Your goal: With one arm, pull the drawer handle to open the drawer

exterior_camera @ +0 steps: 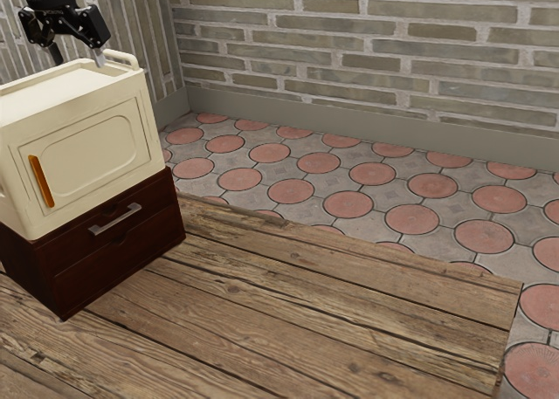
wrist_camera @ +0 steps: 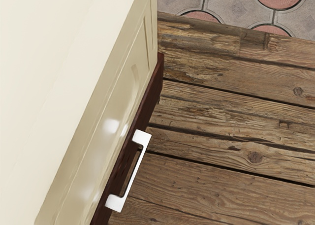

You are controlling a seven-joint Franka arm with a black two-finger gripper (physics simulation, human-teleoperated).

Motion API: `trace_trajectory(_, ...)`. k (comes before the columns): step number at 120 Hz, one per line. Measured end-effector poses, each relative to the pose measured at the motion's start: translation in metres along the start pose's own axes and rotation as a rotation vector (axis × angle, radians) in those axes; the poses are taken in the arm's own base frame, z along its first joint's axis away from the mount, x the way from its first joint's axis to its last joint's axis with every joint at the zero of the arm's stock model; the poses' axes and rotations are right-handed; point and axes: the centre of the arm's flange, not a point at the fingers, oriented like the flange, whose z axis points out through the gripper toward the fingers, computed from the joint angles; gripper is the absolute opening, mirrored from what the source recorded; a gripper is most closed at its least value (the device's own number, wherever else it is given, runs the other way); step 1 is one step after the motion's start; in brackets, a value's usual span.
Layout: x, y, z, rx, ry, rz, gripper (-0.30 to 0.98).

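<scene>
A cream box [exterior_camera: 100,159] sits on a dark brown cabinet [exterior_camera: 118,264] on a wooden counter [exterior_camera: 323,320]. Below the box's front, a silver handle [exterior_camera: 115,220] crosses the closed drawer [exterior_camera: 157,209]. Above the box's top is the black hand [exterior_camera: 77,57], its two fingers spread wide. An orange grip [exterior_camera: 41,181] runs up the box's front.

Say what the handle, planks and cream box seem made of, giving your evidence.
Handle: probably smooth metal; silvery sheen.
Planks: rough, weathered wood; knots, grain, cracks.
Cream box: satin plastic, perhaps painted metal; rounded edges, soft highlights.
</scene>
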Motion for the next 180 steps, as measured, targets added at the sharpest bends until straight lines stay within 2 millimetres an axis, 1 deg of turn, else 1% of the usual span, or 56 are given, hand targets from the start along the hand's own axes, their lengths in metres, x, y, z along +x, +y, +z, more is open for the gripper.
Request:
trace_trajectory(32, 0.000, -0.001, 0.000, -0.001, 0.000, 0.000, 0.69)
trace_trajectory(36, -0.001, -0.001, -0.004, -0.007, 0.007, -0.002, 0.69)
trace_trajectory(42, -0.005, -0.008, -0.016, -0.021, 0.028, -0.016, 0.69)
trace_trajectory(46, -0.018, -0.010, -0.056, -0.022, 0.101, -0.023, 0.69)
trace_trajectory(51, -0.036, -0.010, -0.094, -0.028, 0.167, -0.026, 0.69)
trace_trajectory(55, -0.047, -0.009, -0.115, -0.033, 0.203, -0.027, 0.69)
trace_trajectory(59, -0.055, -0.008, -0.129, -0.036, 0.227, -0.028, 0.69)
trace_trajectory(64, -0.060, -0.006, -0.138, -0.040, 0.240, -0.028, 0.69)
trace_trajectory(69, -0.062, -0.002, -0.141, -0.044, 0.242, -0.027, 0.69)
trace_trajectory(92, -0.052, 0.019, -0.133, -0.055, 0.241, -0.008, 0.69)
trace_trajectory(100, -0.046, 0.024, -0.127, -0.056, 0.238, -0.006, 0.69)
trace_trajectory(108, -0.041, 0.024, -0.122, -0.055, 0.234, -0.014, 0.69)
trace_trajectory(112, -0.034, 0.022, -0.113, -0.055, 0.222, -0.022, 0.69)
trace_trajectory(118, -0.025, 0.020, -0.089, -0.060, 0.176, -0.032, 0.69)
trace_trajectory(120, -0.023, 0.019, -0.084, -0.061, 0.166, -0.035, 0.69)
trace_trajectory(123, -0.026, 0.018, -0.081, -0.065, 0.159, -0.037, 0.69)
trace_trajectory(126, -0.035, 0.018, -0.081, -0.074, 0.152, -0.037, 0.69)
trace_trajectory(129, -0.049, 0.017, -0.082, -0.084, 0.144, -0.034, 0.69)
trace_trajectory(136, -0.101, 0.016, -0.080, -0.103, 0.123, -0.022, 0.69)
trace_trajectory(138, -0.116, 0.017, -0.076, -0.105, 0.115, -0.017, 0.69)
trace_trajectory(142, -0.139, 0.024, -0.057, -0.108, 0.086, -0.002, 0.69)
trace_trajectory(148, -0.158, 0.035, -0.019, -0.107, 0.027, 0.018, 0.69)
trace_trajectory(151, -0.169, 0.042, -0.002, -0.108, 0.006, 0.034, 0.69)
trace_trajectory(154, -0.181, 0.048, 0.009, -0.110, -0.004, 0.048, 0.69)
trace_trajectory(158, -0.200, 0.055, 0.019, -0.115, -0.008, 0.068, 0.69)
trace_trajectory(164, -0.222, 0.059, 0.034, -0.121, -0.024, 0.078, 0.69)
trace_trajectory(170, -0.237, 0.057, 0.056, -0.132, -0.042, 0.074, 0.69)
trace_trajectory(173, -0.244, 0.056, 0.072, -0.130, -0.044, 0.081, 0.69)
trace_trajectory(177, -0.249, 0.056, 0.089, -0.124, -0.035, 0.090, 0.69)
trace_trajectory(180, -0.250, 0.056, 0.097, -0.118, -0.023, 0.096, 0.69)
